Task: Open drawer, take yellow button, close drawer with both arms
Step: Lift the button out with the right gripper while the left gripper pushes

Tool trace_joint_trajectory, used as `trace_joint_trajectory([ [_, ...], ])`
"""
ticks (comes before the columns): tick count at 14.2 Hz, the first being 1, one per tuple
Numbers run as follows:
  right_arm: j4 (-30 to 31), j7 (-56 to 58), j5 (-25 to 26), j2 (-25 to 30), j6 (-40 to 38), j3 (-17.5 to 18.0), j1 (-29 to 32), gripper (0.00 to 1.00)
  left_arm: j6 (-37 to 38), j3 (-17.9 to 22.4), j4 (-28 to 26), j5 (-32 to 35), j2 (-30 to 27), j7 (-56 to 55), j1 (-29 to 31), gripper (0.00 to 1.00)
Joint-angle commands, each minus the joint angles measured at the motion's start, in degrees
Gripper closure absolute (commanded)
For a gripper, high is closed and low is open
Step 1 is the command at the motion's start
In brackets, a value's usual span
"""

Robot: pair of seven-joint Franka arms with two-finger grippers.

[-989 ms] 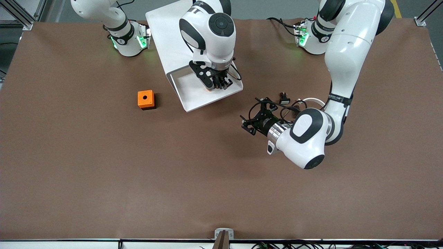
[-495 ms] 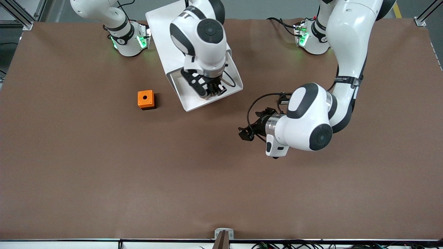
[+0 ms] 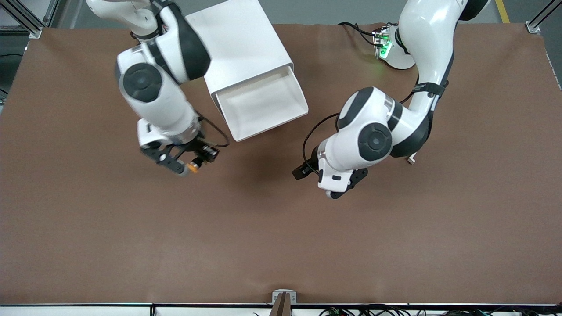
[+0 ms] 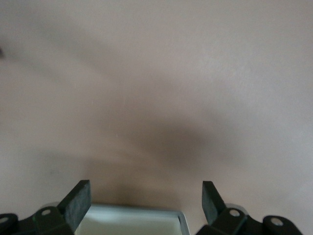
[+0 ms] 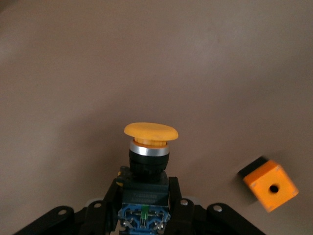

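Front view: the top white tray drawer (image 3: 262, 105) stands pulled out of the big white boxy cabinet (image 3: 239, 44), its tray bare. At about seven o'clock from the drawer, the right arm's black two-finger gripper (image 3: 189, 161) hangs over bare brown table (image 3: 281, 245), pinched on the tiny orange-capped push-button (image 3: 192, 166), so the pick looks done. At four o'clock from the drawer, the left arm's black gripper (image 3: 303, 170) hangs over the table, likely staged to push the drawer shut.

Left wrist view: its two fingers (image 4: 78, 201) are spread wide with nothing between them; a white edge shows at six o'clock.

Right wrist view: the button's black-and-blue body is clamped, cap outward. An orange cube with a round hole (image 5: 270, 184) sits at four o'clock from it.
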State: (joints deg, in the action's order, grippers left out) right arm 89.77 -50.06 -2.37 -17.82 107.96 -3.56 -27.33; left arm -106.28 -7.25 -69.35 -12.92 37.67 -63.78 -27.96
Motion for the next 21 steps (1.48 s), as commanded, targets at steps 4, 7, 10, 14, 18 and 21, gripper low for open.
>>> trace_joint_trajectory([
  [4,1.6,24.6,0.1,-2.6,0.1,1.3,12.7,0.99,-3.4,0.3,-3.3,8.9,-1.8,-3.1,-5.8,0.00],
  [7,3.5,34.2,0.1,-6.4,3.5,1.3,17.8,1.00,-3.7,0.3,-4.7,10.2,-2.7,-5.0,-8.0,0.00],
  [10,7.6,41.9,0.1,-9.4,13.0,1.3,21.3,1.00,-3.7,0.3,-5.4,10.2,-3.0,-7.0,-9.7,0.00],
  [14,8.2,51.9,0.0,-14.9,21.1,1.4,24.2,1.00,-3.6,0.3,-5.7,10.3,-3.0,-8.1,-12.6,0.00],
  [18,8.4,52.3,0.0,-20.5,29.0,1.4,25.7,1.00,-3.3,0.3,-6.4,10.3,-3.0,-8.1,-14.6,0.00],
  [21,8.4,51.5,-0.7,-21.3,29.4,1.4,26.3,1.00,-3.2,-0.3,-6.4,10.0,-2.9,-7.7,-15.5,0.00],
])
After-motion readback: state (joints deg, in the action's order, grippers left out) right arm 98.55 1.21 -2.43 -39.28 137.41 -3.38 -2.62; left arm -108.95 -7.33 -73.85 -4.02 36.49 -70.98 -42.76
